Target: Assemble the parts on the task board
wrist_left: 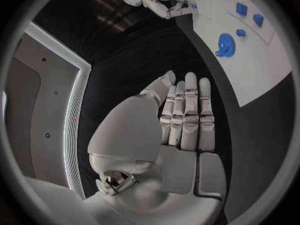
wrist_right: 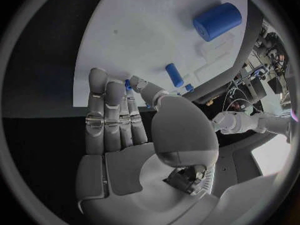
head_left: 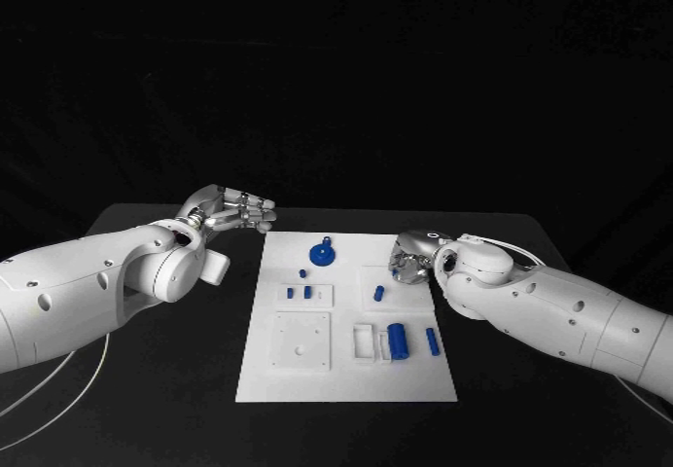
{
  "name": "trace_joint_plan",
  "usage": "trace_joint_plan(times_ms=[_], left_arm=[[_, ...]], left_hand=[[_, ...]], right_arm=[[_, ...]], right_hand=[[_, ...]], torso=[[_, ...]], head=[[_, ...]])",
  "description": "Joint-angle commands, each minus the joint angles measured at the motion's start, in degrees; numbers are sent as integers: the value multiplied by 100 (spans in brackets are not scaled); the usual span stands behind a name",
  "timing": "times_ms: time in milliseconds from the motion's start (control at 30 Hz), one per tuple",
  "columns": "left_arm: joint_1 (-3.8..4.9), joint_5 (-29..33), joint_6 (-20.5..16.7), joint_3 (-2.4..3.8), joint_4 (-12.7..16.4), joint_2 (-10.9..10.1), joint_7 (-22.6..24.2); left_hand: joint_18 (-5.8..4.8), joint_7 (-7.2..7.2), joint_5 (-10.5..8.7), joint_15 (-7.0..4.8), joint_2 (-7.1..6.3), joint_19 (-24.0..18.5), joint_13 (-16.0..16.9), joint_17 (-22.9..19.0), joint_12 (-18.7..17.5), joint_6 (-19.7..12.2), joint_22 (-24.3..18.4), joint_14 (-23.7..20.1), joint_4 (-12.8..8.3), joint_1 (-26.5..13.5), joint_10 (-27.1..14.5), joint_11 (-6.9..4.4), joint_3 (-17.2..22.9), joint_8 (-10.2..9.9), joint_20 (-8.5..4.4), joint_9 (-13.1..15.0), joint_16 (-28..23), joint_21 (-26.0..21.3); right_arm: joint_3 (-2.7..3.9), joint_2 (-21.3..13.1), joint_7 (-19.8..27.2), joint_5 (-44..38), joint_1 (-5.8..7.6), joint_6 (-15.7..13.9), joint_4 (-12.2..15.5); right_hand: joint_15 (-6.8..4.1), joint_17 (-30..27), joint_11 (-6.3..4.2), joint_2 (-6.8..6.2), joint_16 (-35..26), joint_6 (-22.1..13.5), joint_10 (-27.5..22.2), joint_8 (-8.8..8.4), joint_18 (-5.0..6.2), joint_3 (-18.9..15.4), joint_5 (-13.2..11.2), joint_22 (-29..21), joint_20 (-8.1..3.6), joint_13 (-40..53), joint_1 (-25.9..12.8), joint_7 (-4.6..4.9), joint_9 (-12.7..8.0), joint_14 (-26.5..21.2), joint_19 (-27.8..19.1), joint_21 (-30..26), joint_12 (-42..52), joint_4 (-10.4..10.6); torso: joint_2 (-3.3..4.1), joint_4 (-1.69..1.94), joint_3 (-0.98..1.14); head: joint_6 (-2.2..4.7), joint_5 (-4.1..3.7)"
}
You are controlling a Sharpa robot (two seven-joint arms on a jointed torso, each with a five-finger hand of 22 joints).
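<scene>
A: Which hand is nearer the parts?

B: The right hand (head_left: 412, 261), empty, fingers curled, at the task board's (head_left: 351, 384) edge; the small blue peg (head_left: 378, 291) lies just beside it. The left hand (head_left: 231, 211), also empty, hovers off the board.

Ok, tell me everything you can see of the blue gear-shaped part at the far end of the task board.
The blue gear is a flat round toothed disc with a raised hub and a small loop-like tab at its far edge. It looks like matte plastic. It lies flat on the white task board, near the far edge and left of centre, apart from the other blue parts. Nothing touches it: the left hand hovers off the board, the right hand at the opposite edge.
</scene>
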Motion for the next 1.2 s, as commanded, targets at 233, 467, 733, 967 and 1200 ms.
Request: trace_joint_plan(times_ms=[233, 467, 733, 967, 1200], left_arm=[[23, 52, 42, 7, 21, -7, 28], [31, 52, 71, 6, 27, -18, 3], [33, 52, 79, 6, 24, -23, 0], [33, 52, 75, 6, 17, -25, 1], [33, 52, 69, 6, -24, -18, 4]], left_hand=[[-56, 1, 26, 14, 26, 32, -7, 10, -19, -51, 6, 38, -16, -26, -42, -9, -40, -8, -12, -8, -40, -33], [-55, 0, 24, 16, 31, 29, -7, 13, -20, -51, 8, 32, -21, -22, -51, -6, -41, -7, -10, -8, -46, -33], [-51, 1, 25, 13, 38, 37, -7, 20, -19, -54, 15, 40, -25, -15, -50, -7, -44, -7, -13, -8, -44, -28], [-50, -1, 27, 12, 42, 37, -7, 22, -18, -52, 20, 40, -28, -13, -48, -8, -46, -7, -13, -8, -46, -29], [-49, 0, 27, 14, 43, 39, -7, 23, -19, -55, 24, 39, -28, -16, -50, -7, -50, -7, -13, -8, -48, -29]], right_arm=[[-101, 70, -25, -60, -71, 161, 5], [-115, 74, -98, -142, -71, 13, 16], [-123, 89, -216, -305, -72, -230, 39], [-125, 92, -287, -386, -76, -520, 60], [-122, 62, -216, -346, -82, -808, 118]], right_hand=[[-17, 4, -14, -19, 33, 17, 39, 12, 38, -37, 51, -7, -51, -10, -12, -10, -1, 19, 201, 21, -41, 34], [-78, 18, -106, 117, 47, 306, 352, 37, 15, 257, -14, 75, -99, -1, 159, -63, 18, 43, 202, 115, -29, -77], [-153, 18, -194, 117, 22, 593, 653, 21, -80, 477, -51, 375, -186, 5, 121, -135, 26, 123, 210, 629, -37, -215], [-177, 31, -216, 79, -33, 658, 721, 18, -108, 594, -84, 602, -214, 6, 77, -156, 25, 186, 215, 943, -35, -245], [-183, 47, -224, 52, -55, 680, 745, 21, -127, 602, 17, 726, -219, 7, 60, -164, 28, 223, 225, 1155, -36, -233]], torso=[[-2, -1, -1], [-4, -8, 3], [-5, -2, 1], [-8, -5, 3], [-15, -7, 4]], head=[[-17, 7], [-19, 1], [-31, 7], [-34, 6], [-27, 15]])
